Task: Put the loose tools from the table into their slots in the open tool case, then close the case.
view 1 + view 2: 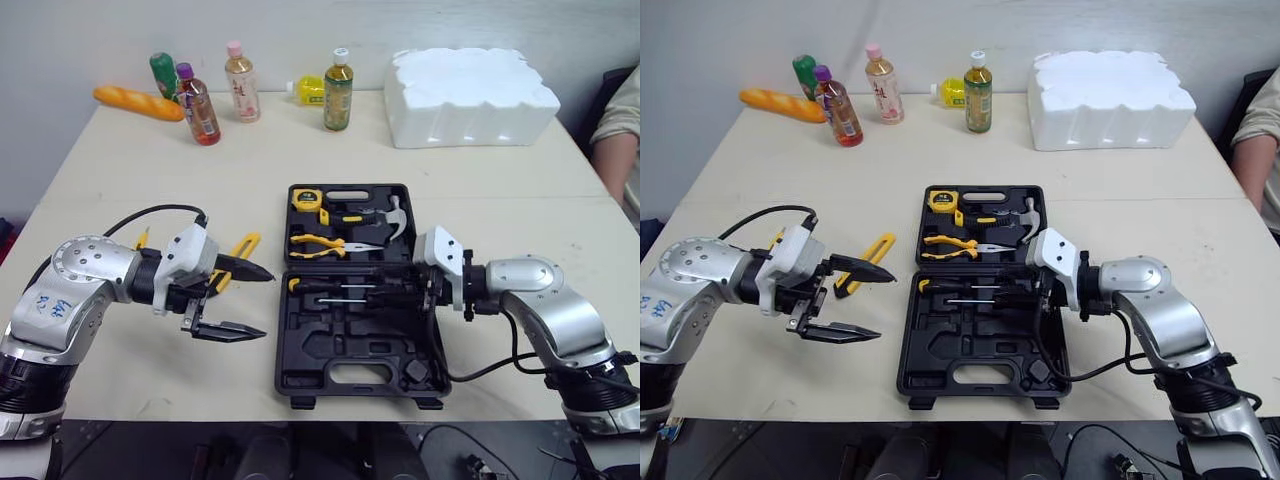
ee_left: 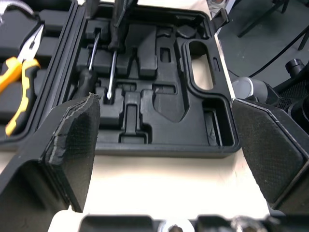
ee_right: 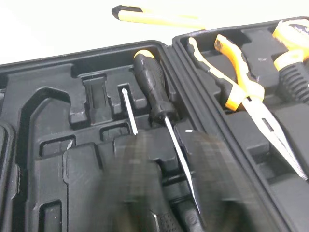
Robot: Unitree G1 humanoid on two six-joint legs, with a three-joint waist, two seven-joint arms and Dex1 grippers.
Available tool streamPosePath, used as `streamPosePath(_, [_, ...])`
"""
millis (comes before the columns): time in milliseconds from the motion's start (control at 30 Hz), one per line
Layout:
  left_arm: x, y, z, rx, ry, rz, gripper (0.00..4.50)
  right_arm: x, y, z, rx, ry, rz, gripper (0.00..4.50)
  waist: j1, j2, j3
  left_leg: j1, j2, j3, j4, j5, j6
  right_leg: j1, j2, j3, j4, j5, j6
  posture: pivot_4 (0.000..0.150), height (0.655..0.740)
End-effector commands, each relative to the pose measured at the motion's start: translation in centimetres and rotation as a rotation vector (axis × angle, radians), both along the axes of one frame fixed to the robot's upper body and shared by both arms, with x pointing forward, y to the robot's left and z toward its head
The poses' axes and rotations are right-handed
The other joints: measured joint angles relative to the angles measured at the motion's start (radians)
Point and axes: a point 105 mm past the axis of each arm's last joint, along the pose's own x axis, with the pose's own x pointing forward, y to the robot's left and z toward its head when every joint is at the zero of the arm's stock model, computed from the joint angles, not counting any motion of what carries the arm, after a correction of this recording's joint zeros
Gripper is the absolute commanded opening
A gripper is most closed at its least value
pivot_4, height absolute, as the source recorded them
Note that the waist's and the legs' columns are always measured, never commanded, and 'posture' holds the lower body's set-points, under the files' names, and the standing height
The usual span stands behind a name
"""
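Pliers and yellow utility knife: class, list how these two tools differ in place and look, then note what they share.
The pliers lie seated in a slot in the far half of the tool case. The utility knife lies loose on the table, left of the case. The pliers show in full, with a bare metal nose; the knife is partly hidden behind the open left gripper. Both have yellow on them.

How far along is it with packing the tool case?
Done: tape measure, pliers and hammer sit in the tool case's far half, and one screwdriver in the near half. In hand: the right gripper is over the screwdriver slots, and the left gripper, open, hovers beside the case. Left: the yellow tool on the table, then closing the case.
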Motion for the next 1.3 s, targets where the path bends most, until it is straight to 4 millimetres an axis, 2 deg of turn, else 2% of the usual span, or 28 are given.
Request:
streamPosePath(33, [-0.1, 0.0, 0.6, 0.008, -0.037, -0.014, 4.50, -0.4, 0.3, -1.0, -0.022, 0.029, 0.002, 0.11, 0.000, 0.000, 0.000, 0.000, 0.000, 0.000, 0.000, 0.000, 0.000, 0.000, 0.000, 0.000, 0.000, 0.000, 0.000, 0.150, 0.7383])
streamPosePath(100, [-0.1, 0.0, 0.6, 0.008, -0.039, -0.011, 4.50, -0.6, 0.1, -2.7, -0.076, 0.088, -0.016, 0.11, -0.001, 0.000, 0.000, 0.000, 0.000, 0.000, 0.000, 0.000, 0.000, -0.001, 0.000, 0.000, 0.000, 0.000, 0.000, 0.150, 0.7383])
streamPosePath(200, [-0.1, 0.1, 0.6, 0.010, -0.040, -0.011, 4.50, -1.1, 0.3, -3.7, -0.116, 0.119, -0.008, 0.11, -0.004, 0.000, 0.000, 0.001, 0.001, 0.002, 0.000, 0.000, 0.000, -0.002, 0.000, 0.002, 0.001, 0.000, -0.001, 0.150, 0.7383])
streamPosePath(333, [-0.2, 0.2, 0.5, 0.014, -0.031, -0.007, 4.50, -0.9, -0.1, -6.5, -0.236, 0.175, -0.083, 0.11, -0.004, -0.003, -0.002, 0.002, 0.001, 0.002, 0.000, 0.000, 0.000, -0.002, 0.001, 0.002, 0.003, -0.001, -0.001, 0.150, 0.7383])
streamPosePath(400, [-0.1, 0.1, 0.5, 0.015, -0.033, -0.009, 4.50, -1.3, 0.0, -8.1, -0.270, 0.222, -0.100, 0.11, -0.004, -0.008, -0.005, 0.005, 0.001, 0.003, 0.000, 0.000, 0.000, 0.000, 0.001, 0.003, 0.003, -0.001, -0.001, 0.150, 0.7383])
streamPosePath(467, [0.0, -0.1, 0.5, 0.011, -0.033, -0.009, 4.50, -1.6, 0.4, -8.5, -0.250, 0.254, -0.101, 0.11, -0.005, -0.013, -0.008, 0.010, 0.003, 0.002, -0.001, -0.001, 0.002, 0.006, 0.000, 0.003, 0.003, -0.001, -0.003, 0.150, 0.7383])
streamPosePath(533, [-0.1, 0.0, 0.4, 0.011, -0.030, -0.010, 4.50, -1.6, 0.6, -8.1, -0.226, 0.244, -0.102, 0.11, -0.004, -0.016, -0.010, 0.016, 0.006, -0.002, -0.003, -0.003, 0.002, 0.014, 0.000, 0.003, -0.001, 0.000, -0.007, 0.150, 0.7383])
streamPosePath(633, [-0.2, 0.0, 0.3, 0.012, -0.026, -0.010, 4.50, -1.4, 0.5, -7.6, -0.199, 0.235, -0.127, 0.11, -0.004, -0.017, -0.010, 0.018, 0.007, -0.003, -0.004, -0.004, 0.001, 0.016, 0.000, 0.006, -0.002, 0.000, -0.008, 0.150, 0.7383])
streamPosePath(867, [-0.2, 0.1, 0.0, 0.000, -0.025, 0.007, 4.50, -0.1, 0.6, -4.1, -0.074, 0.077, -0.157, 0.11, -0.004, -0.015, -0.009, 0.018, 0.008, -0.003, -0.005, -0.003, -0.001, 0.014, 0.000, 0.006, -0.001, -0.001, -0.009, 0.150, 0.7383])
streamPosePath(933, [0.2, 0.3, -0.1, -0.006, -0.037, 0.041, 4.50, 0.2, 0.5, -2.4, -0.039, 0.012, -0.165, 0.11, -0.003, -0.015, -0.009, 0.018, 0.008, -0.003, -0.005, -0.003, -0.001, 0.014, 0.000, 0.006, -0.001, -0.001, -0.009, 0.150, 0.7383])
streamPosePath(1033, [0.2, 0.7, -0.1, -0.030, -0.023, 0.079, 4.50, -0.8, 0.4, 1.8, 0.103, -0.042, -0.156, 0.11, -0.002, -0.012, -0.007, 0.014, 0.007, -0.003, -0.004, -0.003, -0.001, 0.011, 0.000, 0.006, 0.000, 0.000, -0.009, 0.150, 0.7383])
streamPosePath(1067, [0.0, 1.1, -0.1, -0.042, 0.001, 0.101, 4.50, -1.5, -0.3, 3.1, 0.147, -0.043, -0.160, 0.36, -0.001, -0.011, -0.007, 0.010, 0.007, -0.003, -0.004, -0.003, -0.001, 0.008, 0.000, 0.006, 0.000, 0.000, -0.009, 0.150, 0.7383])
streamPosePath(1167, [-0.1, 2.9, 0.2, -0.099, 0.055, 0.209, 4.50, -3.4, -3.4, 5.1, 0.191, -0.037, -0.213, 1.35, 0.001, -0.011, -0.007, 0.001, 0.007, -0.004, -0.004, 0.000, -0.006, -0.003, 0.000, 0.006, 0.002, 0.000, -0.009, 0.150, 0.7383])
streamPosePath(1233, [-0.1, 4.0, 0.4, -0.135, 0.080, 0.274, 4.50, -4.3, -5.2, 5.7, 0.196, -0.031, -0.259, 2.37, 0.004, -0.011, -0.007, -0.001, 0.008, -0.004, -0.006, 0.000, -0.006, -0.004, 0.001, 0.005, 0.002, 0.000, -0.009, 0.150, 0.7383])
streamPosePath(1300, [-0.1, 5.8, 0.3, -0.167, 0.103, 0.373, 4.50, -5.2, -8.4, 5.8, 0.178, -0.018, -0.359, 3.31, 0.005, -0.011, -0.006, -0.001, 0.008, -0.003, -0.006, 0.000, -0.005, -0.003, 0.000, 0.004, 0.001, 0.000, -0.009, 0.150, 0.7383])
